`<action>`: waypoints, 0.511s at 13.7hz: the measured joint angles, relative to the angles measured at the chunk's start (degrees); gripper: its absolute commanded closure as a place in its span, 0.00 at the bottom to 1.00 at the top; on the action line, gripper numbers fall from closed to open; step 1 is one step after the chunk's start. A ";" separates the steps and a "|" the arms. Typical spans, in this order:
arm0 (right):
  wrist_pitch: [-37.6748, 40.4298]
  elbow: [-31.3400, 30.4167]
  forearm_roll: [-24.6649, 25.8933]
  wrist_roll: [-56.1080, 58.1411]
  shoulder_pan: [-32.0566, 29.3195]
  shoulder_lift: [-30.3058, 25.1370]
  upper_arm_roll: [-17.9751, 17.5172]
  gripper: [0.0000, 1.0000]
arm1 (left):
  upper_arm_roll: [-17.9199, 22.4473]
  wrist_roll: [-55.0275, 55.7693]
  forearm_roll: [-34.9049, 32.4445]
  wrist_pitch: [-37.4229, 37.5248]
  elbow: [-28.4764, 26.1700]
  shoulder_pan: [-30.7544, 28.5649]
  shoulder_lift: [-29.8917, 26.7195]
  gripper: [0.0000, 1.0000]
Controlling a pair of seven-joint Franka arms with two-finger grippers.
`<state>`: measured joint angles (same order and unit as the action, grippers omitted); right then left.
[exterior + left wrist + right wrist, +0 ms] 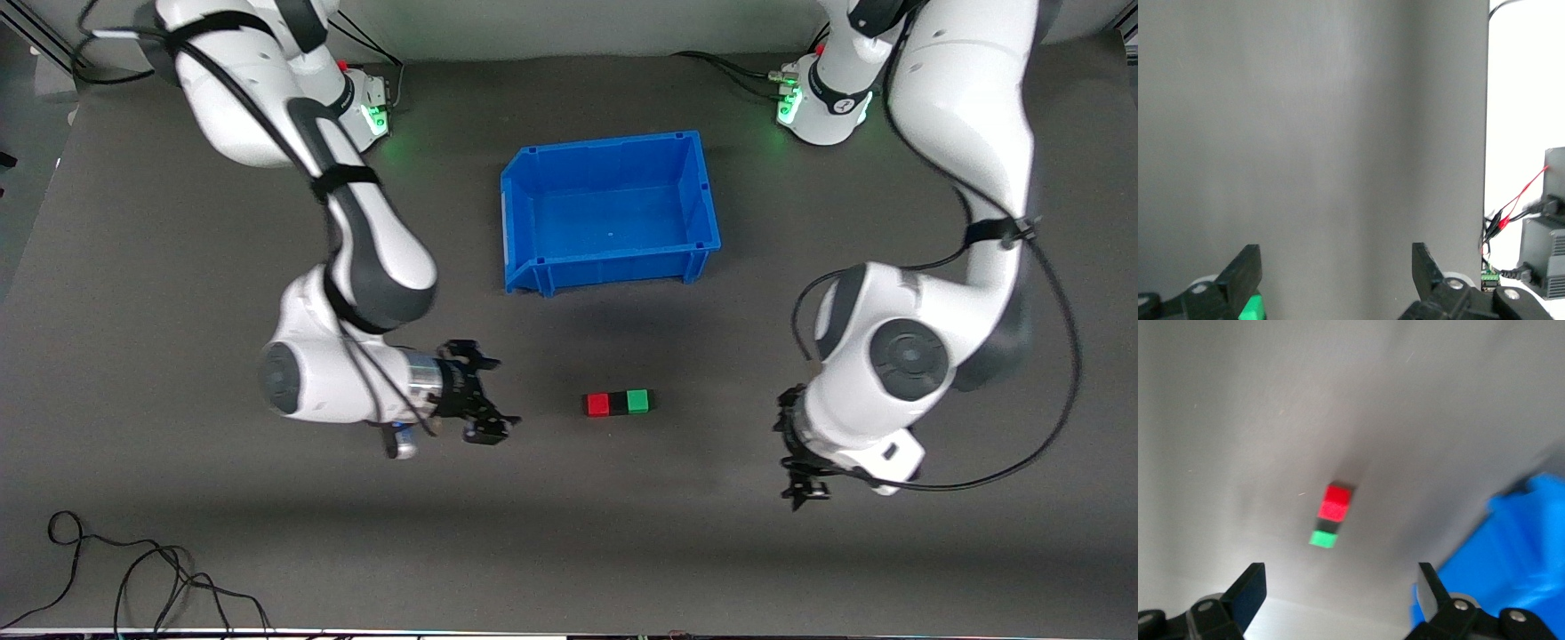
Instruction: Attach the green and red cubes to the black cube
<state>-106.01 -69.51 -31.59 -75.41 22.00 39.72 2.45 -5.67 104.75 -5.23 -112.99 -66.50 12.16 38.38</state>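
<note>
Left wrist view: wide left pincer (1335, 280) half hides the green cube (1253, 308).

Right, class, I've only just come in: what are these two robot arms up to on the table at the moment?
Neither arm holds anything. The red cube, black cube and green cube sit joined in a row on the table, nearer the camera than the blue bin. The right gripper hangs beside the red end and the left gripper toward the green end, both with jaws open, clear of the row.

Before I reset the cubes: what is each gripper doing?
Left gripper: open, holding nothing.
Right gripper: open, holding nothing.
</note>
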 measured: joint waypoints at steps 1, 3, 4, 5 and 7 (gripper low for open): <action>3.03 -0.67 2.52 3.06 -1.55 -1.88 0.04 0.00 | -0.01 -3.13 0.00 2.43 0.18 -1.48 -1.81 0.00; 7.73 -2.89 6.53 8.88 -3.35 -5.64 0.17 0.00 | -0.11 -11.59 0.22 7.41 0.33 -4.73 -5.55 0.00; 9.63 -4.45 8.31 10.63 -3.89 -7.62 0.21 0.00 | -0.16 -16.37 0.62 10.18 0.39 -6.24 -7.36 0.00; 11.33 -5.95 10.13 12.30 -4.44 -9.61 0.23 0.00 | -0.18 -21.62 0.99 13.31 0.41 -7.65 -9.24 0.00; 12.79 -9.55 12.76 17.39 -6.65 -13.77 0.03 0.00 | -0.17 -33.06 1.34 20.20 0.45 -9.89 -12.73 0.00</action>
<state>-93.22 -79.06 -18.83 -58.02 15.34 25.95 2.48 -5.84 71.69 -3.89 -92.78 -66.05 2.28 25.65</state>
